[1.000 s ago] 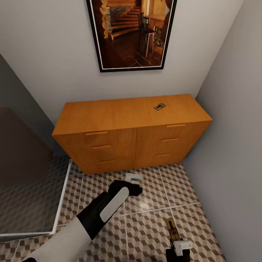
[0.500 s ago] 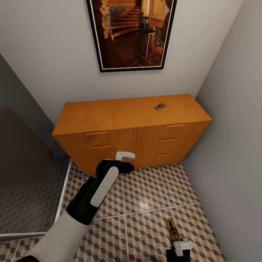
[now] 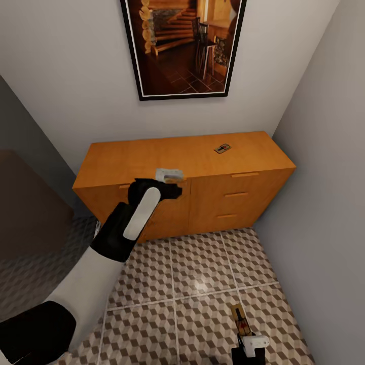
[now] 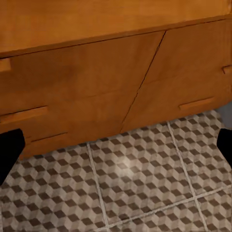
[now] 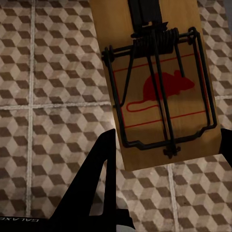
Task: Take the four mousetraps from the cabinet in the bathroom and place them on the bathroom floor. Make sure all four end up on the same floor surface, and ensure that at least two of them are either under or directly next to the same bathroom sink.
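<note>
The orange-brown cabinet (image 3: pixel 167 157) stands against the back wall, its drawers shut. One mousetrap (image 3: pixel 222 148) lies on its top toward the right end. My left gripper (image 3: pixel 170 176) is raised in front of the cabinet's top edge; in the left wrist view its dark fingers (image 4: pixel 9 150) stand wide apart with nothing between them, so the left gripper (image 4: pixel 118 140) is open. Low at the right, my right gripper (image 3: pixel 244 333) is shut on a second mousetrap (image 5: pixel 159 92) with a red mouse print, held well above the cube-patterned floor (image 3: pixel 203 263).
A framed picture (image 3: pixel 182 45) hangs above the cabinet. A grey side wall (image 3: pixel 324 177) closes the right side, close to the cabinet's end. A dark glass panel (image 3: pixel 30 223) stands at the left. Open tiles lie between me and the cabinet.
My left arm has moved forward and up to the height of the cabinet's top edge. The right gripper and its mousetrap have stayed where they were.
</note>
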